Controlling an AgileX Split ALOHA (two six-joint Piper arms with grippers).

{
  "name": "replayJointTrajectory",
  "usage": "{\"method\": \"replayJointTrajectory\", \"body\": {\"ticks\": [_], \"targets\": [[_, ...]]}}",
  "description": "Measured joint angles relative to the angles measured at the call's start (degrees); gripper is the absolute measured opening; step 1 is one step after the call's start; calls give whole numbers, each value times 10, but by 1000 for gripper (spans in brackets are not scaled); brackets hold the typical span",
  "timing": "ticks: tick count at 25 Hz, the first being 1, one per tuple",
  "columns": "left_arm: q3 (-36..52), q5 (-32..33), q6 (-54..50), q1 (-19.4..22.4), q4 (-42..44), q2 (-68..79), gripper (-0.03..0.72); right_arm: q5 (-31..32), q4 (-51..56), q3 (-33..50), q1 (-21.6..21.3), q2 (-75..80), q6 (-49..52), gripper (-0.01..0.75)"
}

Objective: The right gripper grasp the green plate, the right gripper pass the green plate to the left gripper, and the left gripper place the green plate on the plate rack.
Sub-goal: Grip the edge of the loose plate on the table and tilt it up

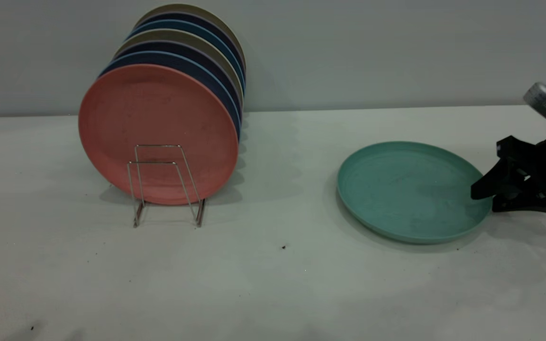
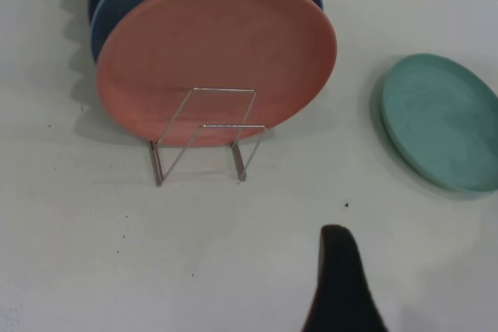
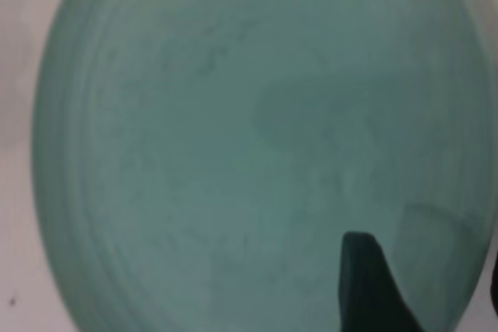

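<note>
Right gripper (image 1: pixel 484 199) down at the table's (image 1: pixel 273 284) right side, jaws parted and straddling the near rim of the green plate (image 1: pixel 410 189): upper jaw over the plate's inner surface, lower jaw level with the tabletop just outside the rim. Not clamped; gap visible between the jaws, whether either touches the plate cannot be told. In the right wrist view, one dark fingertip (image 3: pixel 366 285) above the teal surface (image 3: pixel 233 153), which fills nearly the whole frame.

Green plate lying flat on the table, directly ahead of the right gripper, well apart from the plate rack (image 1: pixel 166 184).

Rack far beyond the plate from this gripper, holding a salmon-pink plate (image 1: pixel 159 123) upright at the front, dark blue and olive plates (image 1: pixel 192 52) stacked behind it.

Left gripper (image 2: pixel 342 285) shown only as one dark jaw tip above the table, facing the rack (image 2: pixel 206 134); it is open.
</note>
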Motion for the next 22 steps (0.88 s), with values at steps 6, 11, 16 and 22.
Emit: {"method": "replayJointTrajectory", "body": {"ticks": [6, 11, 16, 22], "targets": [[0, 2, 0, 0, 0, 0, 526, 0, 1, -23, 0, 17, 8, 398], [0, 2, 0, 0, 0, 0, 526, -7, 1, -23, 0, 18, 12, 349], [0, 2, 0, 0, 0, 0, 526, -30, 1, -23, 0, 18, 22, 248], [0, 2, 2, 0, 0, 1, 526, -47, 5, -28, 11, 24, 27, 239]]}}
